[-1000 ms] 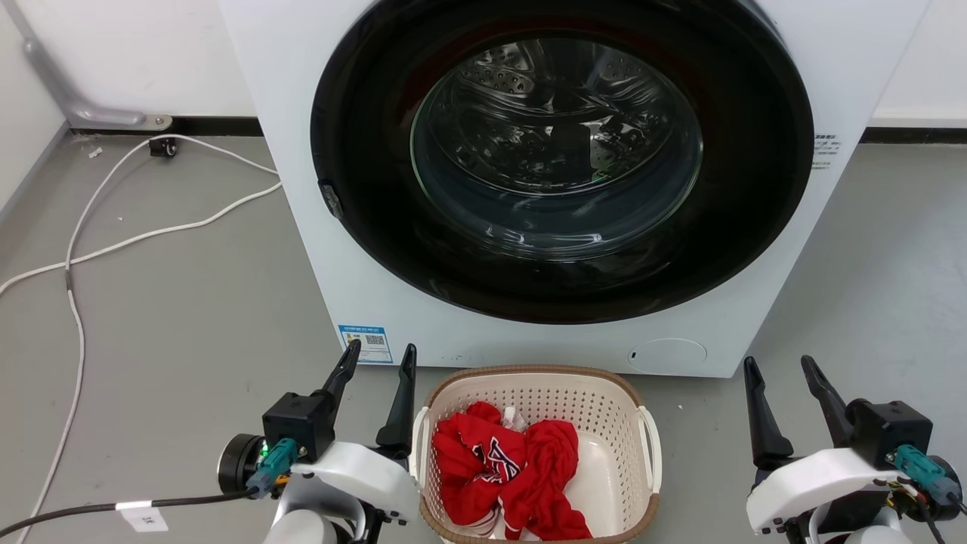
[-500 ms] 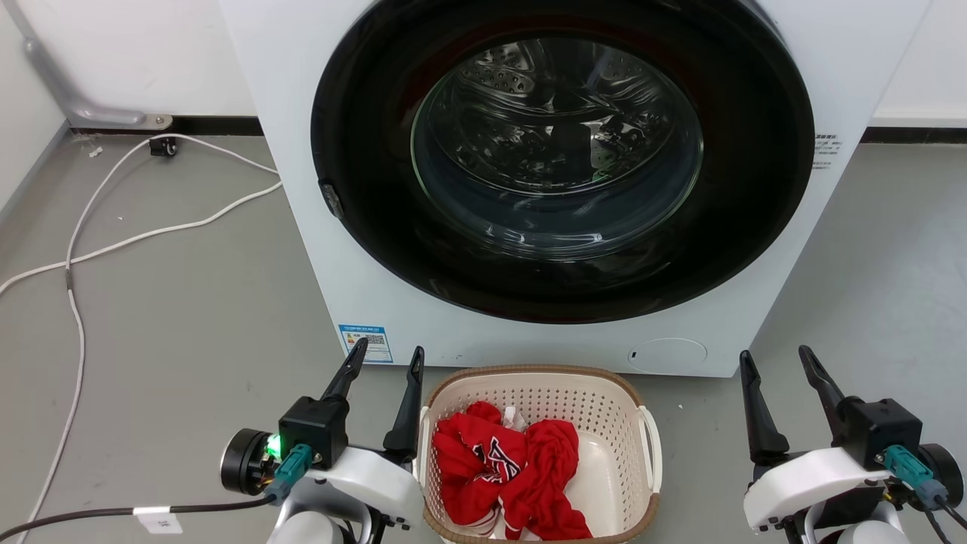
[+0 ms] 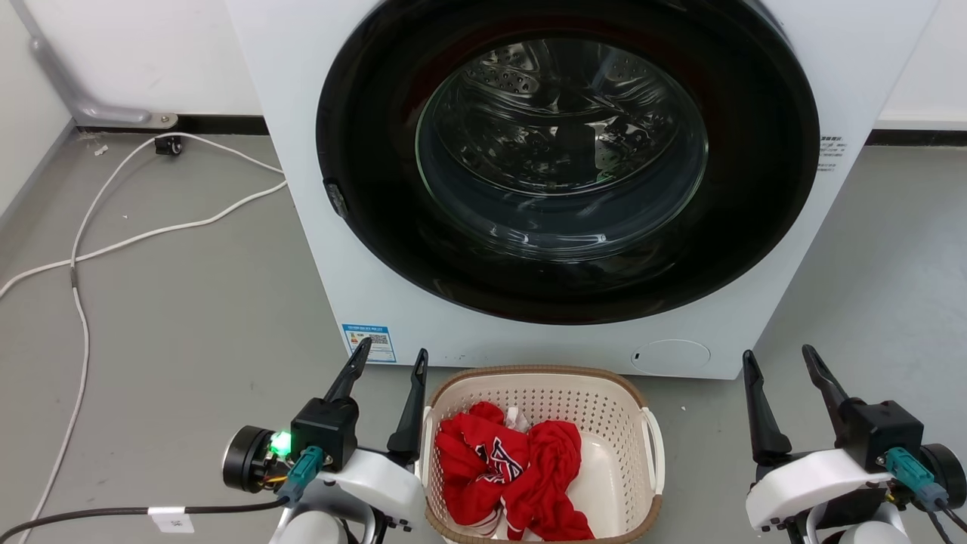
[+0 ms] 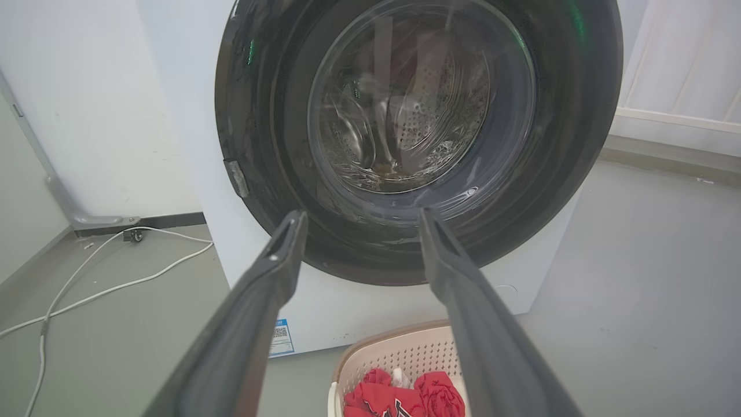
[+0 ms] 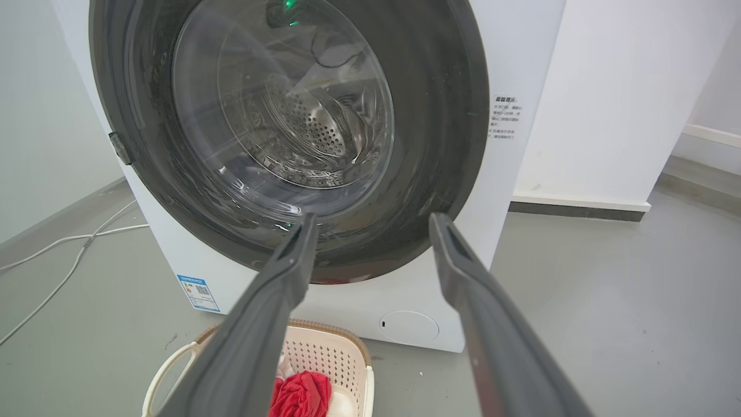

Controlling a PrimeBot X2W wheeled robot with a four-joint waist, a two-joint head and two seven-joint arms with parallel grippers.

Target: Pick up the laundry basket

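while the cream-white perforated plastic laundry basket (image 3: 559,404) with its brown woven-look rim sits on the grey floor (image 3: 189,317) just in front of the white front-loading washer (image 3: 363,295), a crumpled red garment (image 3: 521,468) lying inside it, my left claw (image 3: 394,347) hovers just beside its left side, both dark fingers spread apart. my right claw (image 3: 778,351) hangs well apart from the basket's right side, fingers likewise apart.

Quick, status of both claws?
Left claw: open, holding nothing, beside the laundry basket.
Right claw: open, holding nothing.
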